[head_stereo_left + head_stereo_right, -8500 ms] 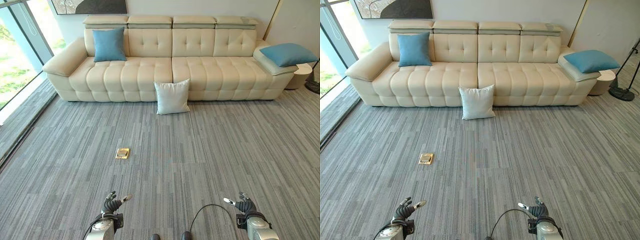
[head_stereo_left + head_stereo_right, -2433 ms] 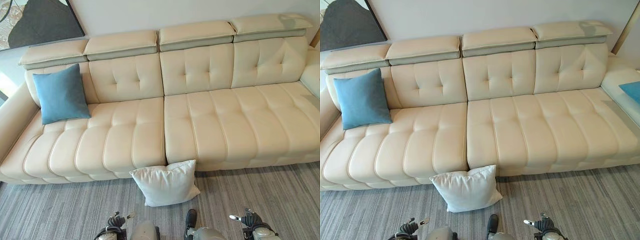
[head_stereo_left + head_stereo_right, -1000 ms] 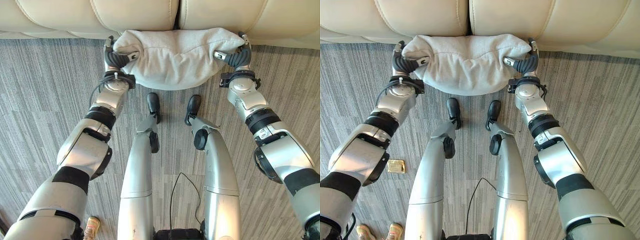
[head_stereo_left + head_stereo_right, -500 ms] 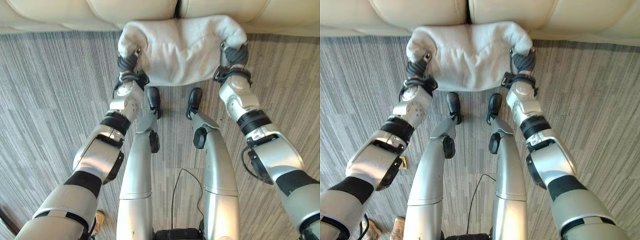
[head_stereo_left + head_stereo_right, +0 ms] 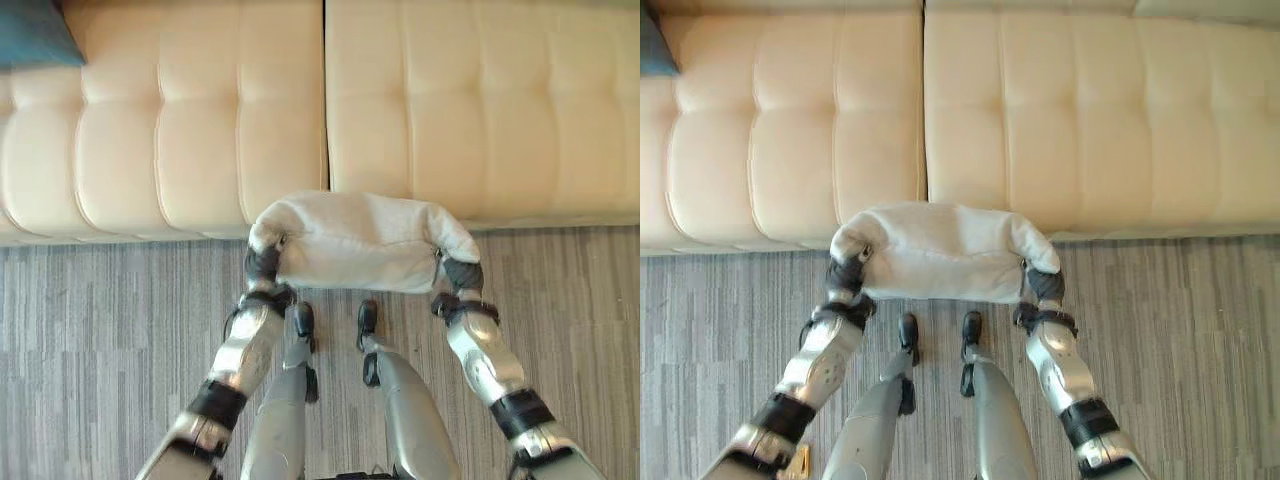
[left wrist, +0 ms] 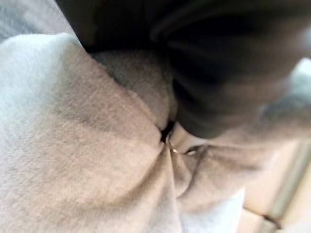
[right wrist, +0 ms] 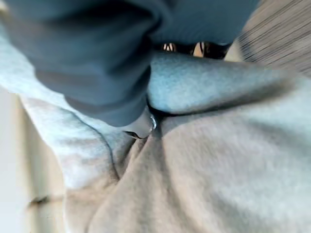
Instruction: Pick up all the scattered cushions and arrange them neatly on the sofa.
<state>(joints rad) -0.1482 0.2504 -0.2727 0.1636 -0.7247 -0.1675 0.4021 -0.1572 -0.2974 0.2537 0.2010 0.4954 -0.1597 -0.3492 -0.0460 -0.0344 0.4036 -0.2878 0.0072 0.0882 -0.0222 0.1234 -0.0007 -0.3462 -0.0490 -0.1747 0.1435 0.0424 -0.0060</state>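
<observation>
In front of the sofa, at the seat's front edge, the white cushion is up off the carpet, slung between both hands. Left hand has one end, fingers dug into the bunched fabric; right hand has the other end the same way. Up close in the wrist views, cloth creases tightly round each hand, so both are clamped on it. The cushion droops at the ends, its top overlapping the seat edge. A blue cushion sits on the seat, far left.
</observation>
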